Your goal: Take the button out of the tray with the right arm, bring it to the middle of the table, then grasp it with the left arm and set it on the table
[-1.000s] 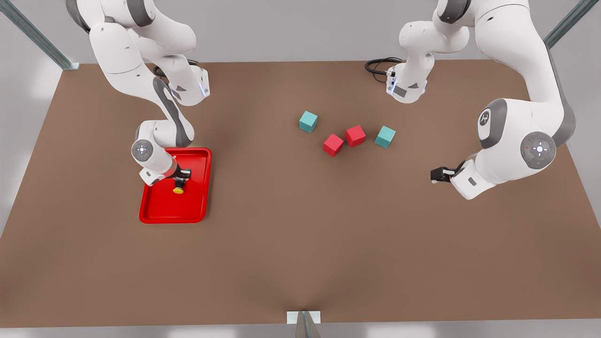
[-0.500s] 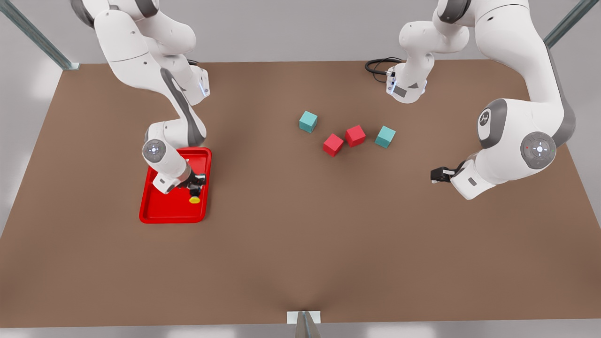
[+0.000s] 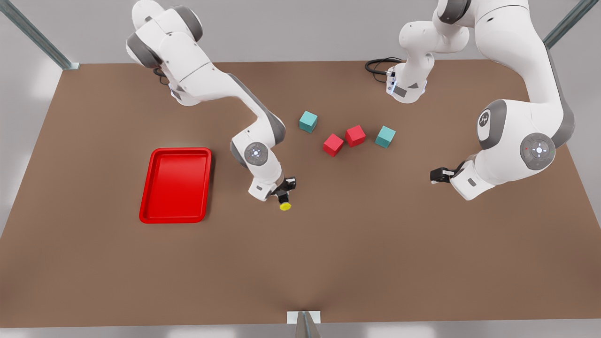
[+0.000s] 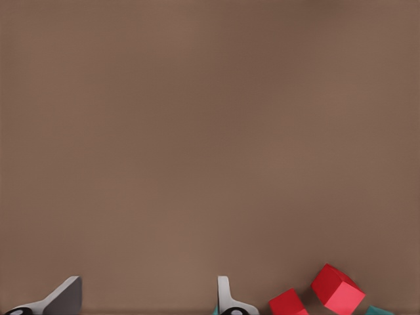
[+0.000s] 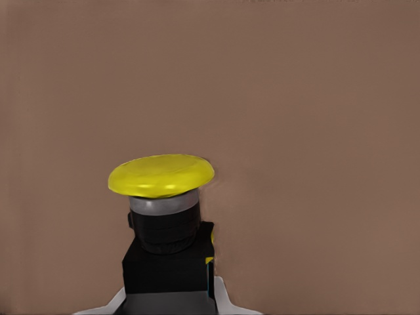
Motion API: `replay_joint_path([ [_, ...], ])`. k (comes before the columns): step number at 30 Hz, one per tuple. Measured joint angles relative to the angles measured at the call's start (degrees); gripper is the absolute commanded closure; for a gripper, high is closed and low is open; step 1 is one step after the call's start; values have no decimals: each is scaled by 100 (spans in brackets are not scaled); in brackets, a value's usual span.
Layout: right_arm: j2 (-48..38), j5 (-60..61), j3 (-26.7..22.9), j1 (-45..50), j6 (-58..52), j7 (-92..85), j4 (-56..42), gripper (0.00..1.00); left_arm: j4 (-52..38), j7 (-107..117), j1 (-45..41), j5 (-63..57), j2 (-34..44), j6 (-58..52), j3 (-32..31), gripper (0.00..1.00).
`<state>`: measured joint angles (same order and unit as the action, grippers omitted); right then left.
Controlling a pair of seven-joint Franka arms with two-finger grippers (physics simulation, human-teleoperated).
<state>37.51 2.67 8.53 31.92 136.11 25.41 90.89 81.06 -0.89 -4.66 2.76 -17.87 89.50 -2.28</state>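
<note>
Two arms are over the bench (image 3: 300, 263). The right end effector (image 3: 283, 196), near mid-bench and well clear of the red tray (image 3: 174, 185), pinches the button (image 3: 285, 205); the right wrist view adds the dark body beneath the yellow cap (grey collar between). The left end effector (image 3: 436, 175) waits at the front view's right, fingers (image 4: 226, 298) spread, red cubes (image 4: 328, 295) beside them.

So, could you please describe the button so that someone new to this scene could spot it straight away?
Start at the red tray on the front view's left of the table; past its right edge, near the table's middle, the right gripper reaches down. The button is held in its fingers. Unlike the red and teal cubes farther back, it is tiny, with a round yellow cap on a dark body.
</note>
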Motion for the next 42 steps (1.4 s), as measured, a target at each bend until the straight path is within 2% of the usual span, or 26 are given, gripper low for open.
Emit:
replay_joint_path([
  [6, 1587, 284, -37, 475, -630, 1122, -2560, 58, 0, 0, -1, 0, -4, 7, -2, 0],
  [10, 2356, 378, -57, 752, -943, 1799, -3410, 55, 0, 0, 0, 0, -37, 36, 0, 0],
  [11, 2452, 376, -59, 798, -1002, 1959, -3486, 38, 0, 0, 0, 0, -43, 44, 0, 0],
  [12, 2511, 373, -61, 824, -1054, 2111, -3525, 2, 0, 0, 0, 0, -50, 52, 0, 0],
  [16, 2554, 364, -139, 875, -1216, 2625, -3563, 0, 0, 0, 0, -1, -56, 77, 0, 0],
  [17, 2465, 364, -171, 823, -1260, 2720, -3558, 0, 0, 0, 1, -1, -56, 84, -1, 0],
  [19, 1501, 359, -199, 297, -1401, 2822, -3122, 0, 0, 0, 0, 0, -57, 100, -3, 0],
  [23, -1246, 146, -399, -943, -2047, 2558, -828, 0, 0, 1, -3, 0, -51, 130, -5, 0],
  [26, -2622, -237, -413, -1597, -2358, 2128, 474, 0, 0, 3, -3, 0, -55, 143, -6, 0],
  [29, -3086, -453, -408, -2174, -2625, 1623, 723, 0, 0, 5, -4, 1, -58, 154, -7, 0],
  [32, -3255, -563, -413, -2689, -3030, 1127, 449, 0, -1, 131, -135, 16, -216, 164, -6, 0],
  [35, -3255, -699, -407, -2857, -3412, 716, 51, 0, 21, 642, -1134, 311, -613, 418, -36, 0],
  [38, -3133, -792, -406, -2715, -3709, 369, -349, 0, 451, 1260, -1742, 657, -1100, 1373, -338, 0],
  [42, -3025, -831, -405, -2605, -3934, -11, -520, 0, 1199, 2020, -2000, 824, -1322, 3022, -482, 0],
])
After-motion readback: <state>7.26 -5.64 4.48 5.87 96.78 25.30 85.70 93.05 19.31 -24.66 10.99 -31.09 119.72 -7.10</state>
